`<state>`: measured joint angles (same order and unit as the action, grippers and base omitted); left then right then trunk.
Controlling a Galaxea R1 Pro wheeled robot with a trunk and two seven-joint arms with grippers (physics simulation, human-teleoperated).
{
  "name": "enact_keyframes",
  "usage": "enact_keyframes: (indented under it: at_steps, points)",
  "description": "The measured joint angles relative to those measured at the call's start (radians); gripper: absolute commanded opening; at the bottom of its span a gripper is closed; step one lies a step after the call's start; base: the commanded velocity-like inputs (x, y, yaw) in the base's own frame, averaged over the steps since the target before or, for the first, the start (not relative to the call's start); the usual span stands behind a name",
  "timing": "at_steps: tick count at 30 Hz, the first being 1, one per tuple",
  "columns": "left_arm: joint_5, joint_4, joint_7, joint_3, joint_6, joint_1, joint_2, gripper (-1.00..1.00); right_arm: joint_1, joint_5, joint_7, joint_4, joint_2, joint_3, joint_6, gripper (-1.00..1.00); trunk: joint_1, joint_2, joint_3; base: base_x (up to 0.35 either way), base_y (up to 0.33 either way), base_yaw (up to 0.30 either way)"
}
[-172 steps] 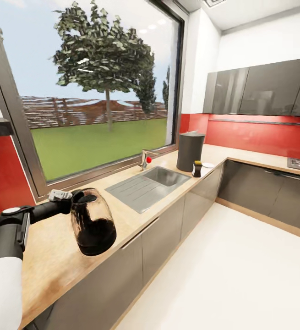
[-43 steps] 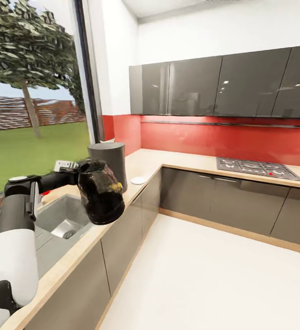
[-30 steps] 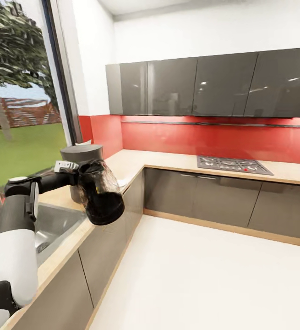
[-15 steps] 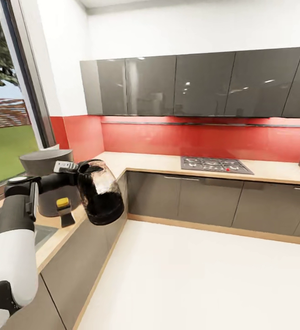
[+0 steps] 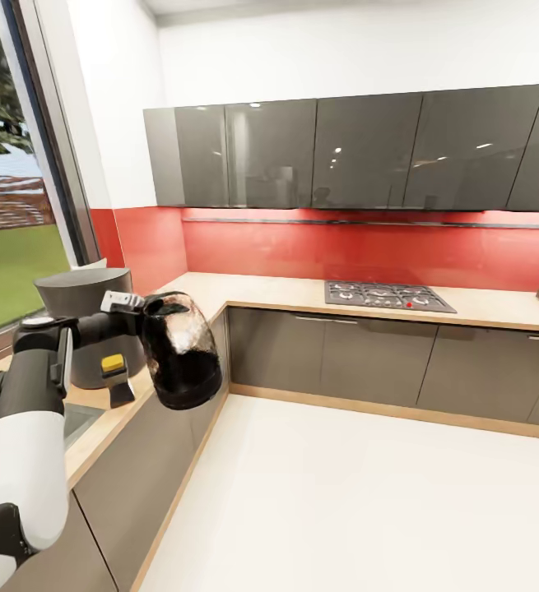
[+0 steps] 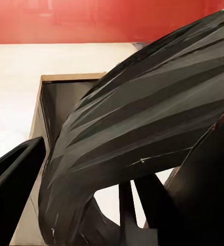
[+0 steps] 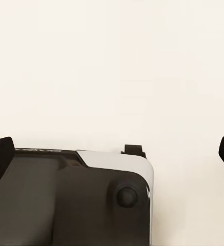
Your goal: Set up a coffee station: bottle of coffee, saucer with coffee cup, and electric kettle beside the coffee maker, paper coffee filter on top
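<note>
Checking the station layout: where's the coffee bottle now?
In the head view, the bottle stands on the countertop at left, before the coffee maker, left of the held kettle.

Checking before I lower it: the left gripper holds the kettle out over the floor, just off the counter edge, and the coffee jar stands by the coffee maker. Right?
One slip: in the head view the kettle is hanging off the edge over the floor, carried by the left gripper. The jar does stand by the coffee maker.
</note>
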<state>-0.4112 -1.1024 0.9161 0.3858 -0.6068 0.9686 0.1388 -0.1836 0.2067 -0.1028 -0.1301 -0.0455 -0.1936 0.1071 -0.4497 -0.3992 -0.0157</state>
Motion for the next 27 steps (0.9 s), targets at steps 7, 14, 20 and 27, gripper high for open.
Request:
enact_keyframes:
  at_steps: [7, 14, 20, 27]
  points:
    - [-0.001, 0.0, -0.004, 0.001, 0.003, -0.011, 0.002, -1.0, 0.0, 0.0, 0.0, 0.0, -0.001, 0.0, 0.001, 1.0, 0.0, 0.0, 0.0, 0.093, -0.087, 0.0]
    - [-0.001, 0.001, -0.005, 0.003, 0.002, -0.011, 0.003, -1.0, 0.0, 0.0, 0.0, 0.0, -0.002, 0.0, 0.001, 1.0, 0.0, 0.0, 0.0, 0.262, -0.169, 0.0]
    - [0.001, 0.001, -0.004, 0.011, 0.002, -0.011, 0.003, -1.0, 0.0, -0.001, 0.0, 0.002, -0.002, 0.0, 0.001, 1.0, 0.001, 0.0, 0.0, 0.286, -0.149, 0.0]
    - [0.002, 0.001, -0.004, 0.014, 0.002, -0.011, 0.003, -1.0, 0.0, -0.001, 0.001, 0.002, -0.002, -0.001, 0.001, 1.0, 0.001, 0.0, 0.0, 0.327, -0.01, 0.0]
